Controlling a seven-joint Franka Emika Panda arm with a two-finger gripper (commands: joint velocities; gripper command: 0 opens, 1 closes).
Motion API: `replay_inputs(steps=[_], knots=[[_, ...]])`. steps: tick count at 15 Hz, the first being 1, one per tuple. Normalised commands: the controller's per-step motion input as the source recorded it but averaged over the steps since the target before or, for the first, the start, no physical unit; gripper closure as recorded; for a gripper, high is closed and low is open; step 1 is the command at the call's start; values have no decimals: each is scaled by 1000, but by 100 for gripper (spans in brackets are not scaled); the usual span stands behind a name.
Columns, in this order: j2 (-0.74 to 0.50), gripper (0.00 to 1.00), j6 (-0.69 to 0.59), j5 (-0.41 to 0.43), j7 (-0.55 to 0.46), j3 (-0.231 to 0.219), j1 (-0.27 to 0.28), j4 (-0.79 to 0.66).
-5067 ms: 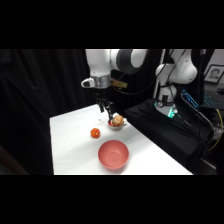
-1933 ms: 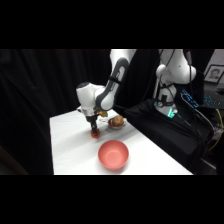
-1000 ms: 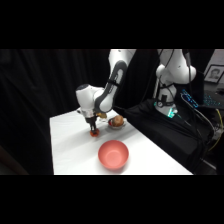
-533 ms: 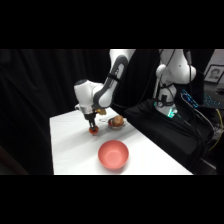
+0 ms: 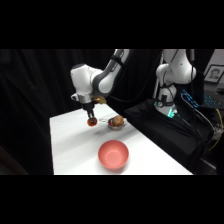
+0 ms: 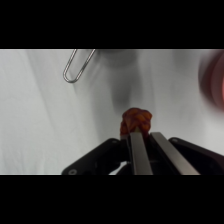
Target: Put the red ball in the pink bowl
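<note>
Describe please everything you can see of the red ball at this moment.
The red ball is a small, glossy, red-orange thing, tomato-like, with a slightly lumpy surface in the wrist view. It is much smaller than the pink bowl. The pincer is shut on it: the two metal fingers press it from both sides, and nothing else touches it. It hangs above the white table, beyond the bowl and beside the small grey bowl, not yet over the pink bowl.
</note>
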Motion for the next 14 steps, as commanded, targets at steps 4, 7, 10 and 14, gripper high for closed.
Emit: replay_inputs(steps=[4,7,10,14], knots=[[-368,98,-52,-81,-114,60,51,-258],[-349,98,-36,-94,-67,72,90,-248],[-309,98,-40,-97,-43,74,100,-209],[-242,98,-54,-97,-20,76,102,-151]])
